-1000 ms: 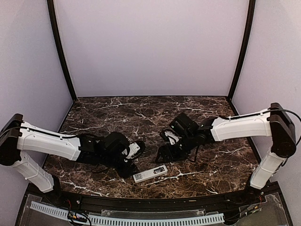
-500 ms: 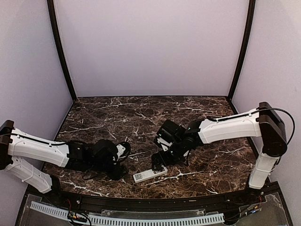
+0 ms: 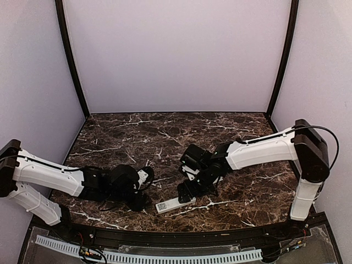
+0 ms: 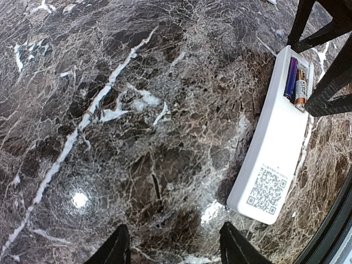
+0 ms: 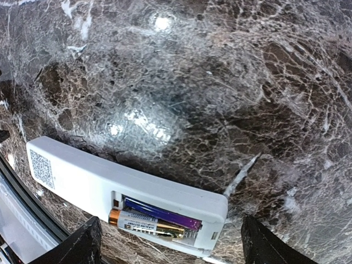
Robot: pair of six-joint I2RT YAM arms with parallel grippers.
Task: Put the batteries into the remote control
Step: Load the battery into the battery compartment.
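The white remote control [image 3: 175,204] lies label side up near the table's front edge, its battery bay open. Two batteries sit side by side in the bay: a blue-purple one [image 5: 159,213] and a grey-gold one [image 5: 144,222]. They also show in the left wrist view, blue-purple [image 4: 290,77] and grey-gold [image 4: 300,91]. My right gripper [image 5: 176,245] is open and empty, its fingers straddling the remote's [image 5: 82,179] battery end; in the top view it [image 3: 186,192] hangs over that end. My left gripper [image 4: 176,247] is open and empty, left of the remote's [image 4: 269,159] QR-label end.
The dark marble table ends at a black front rail [image 4: 336,231] just beyond the remote, also seen in the right wrist view [image 5: 14,190]. Lilac booth walls close in the back and sides. The right gripper's dark fingers [image 4: 330,82] stand beside the battery bay.
My left gripper has drawn back to the left, away from the remote. My right gripper has come down over the remote's battery end.
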